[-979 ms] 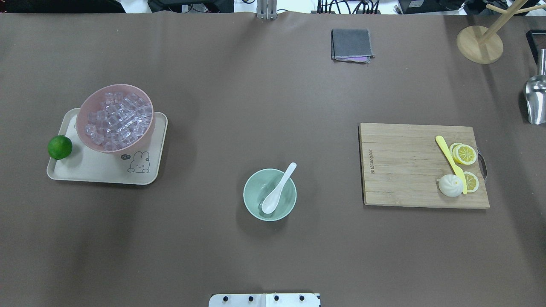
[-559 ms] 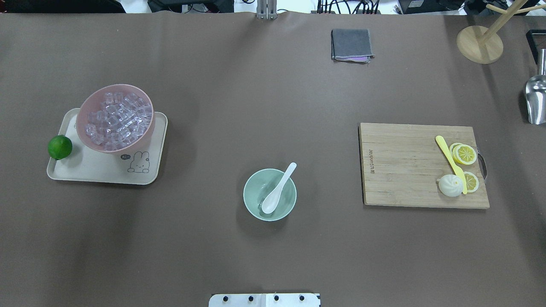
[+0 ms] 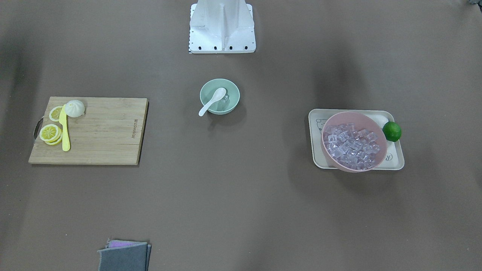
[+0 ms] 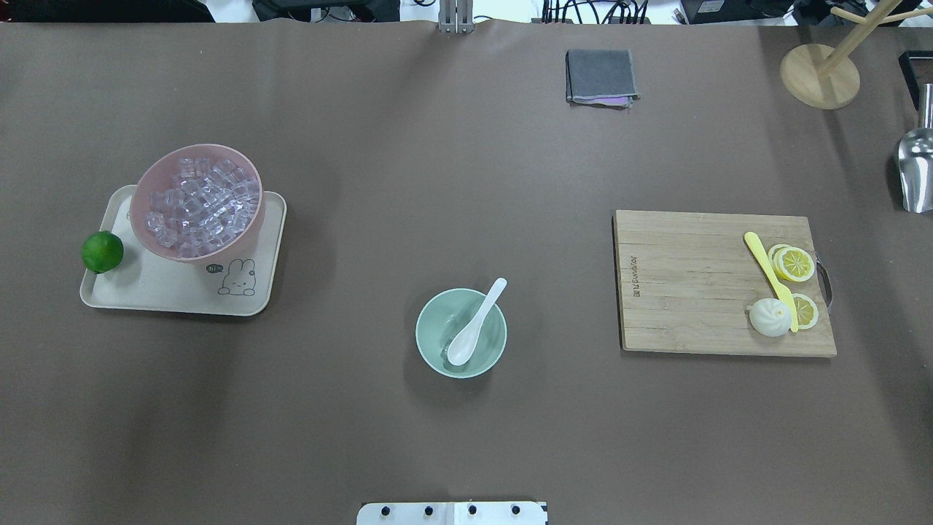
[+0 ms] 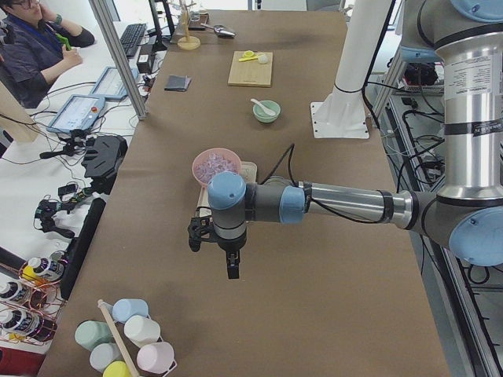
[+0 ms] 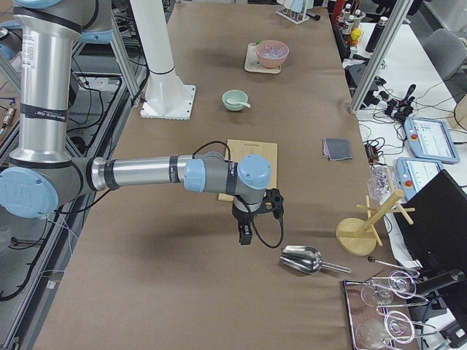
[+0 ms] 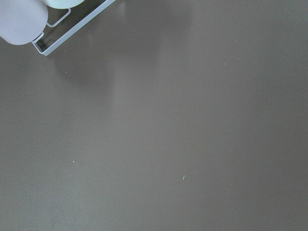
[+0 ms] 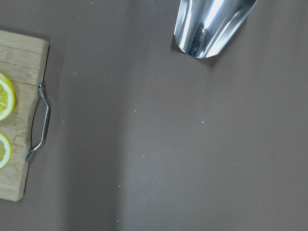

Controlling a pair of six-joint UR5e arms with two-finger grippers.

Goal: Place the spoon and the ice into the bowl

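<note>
Nothing has shifted on the overhead feed since a second ago: every item sits exactly where it was.

The spoon (image 4: 474, 324) is in the bowl (image 4: 421, 328), scoop down in the basin. Its handle leans over the rim, pointing away from the robot and toward its right. That's the spoon's long axis, a diagonal. In the front-facing feed I can pick out one ice (image 3: 225, 98) cube in the bowl, just beside the scoop on the robot's left side. So I judge both items delivered, with nothing left to fetch.

The left pincer (image 5: 233, 269) hangs above bare surface at the robot's left end, out past the tray (image 4: 146, 295) and the pink bowl (image 4: 219, 251). The bowl lies well away from it, back toward the middle. The right pincer (image 6: 246, 235) hovers past the cutting board (image 4: 692, 292) at the opposite end, near the metal scoop (image 6: 300, 259). Again the bowl is well apart, inward.

I only get both pincers from the side cameras, so I can't tell how far apart the jaws stand, but they hold nothing. Neither arm looks clearly nearer to the bowl.
</note>
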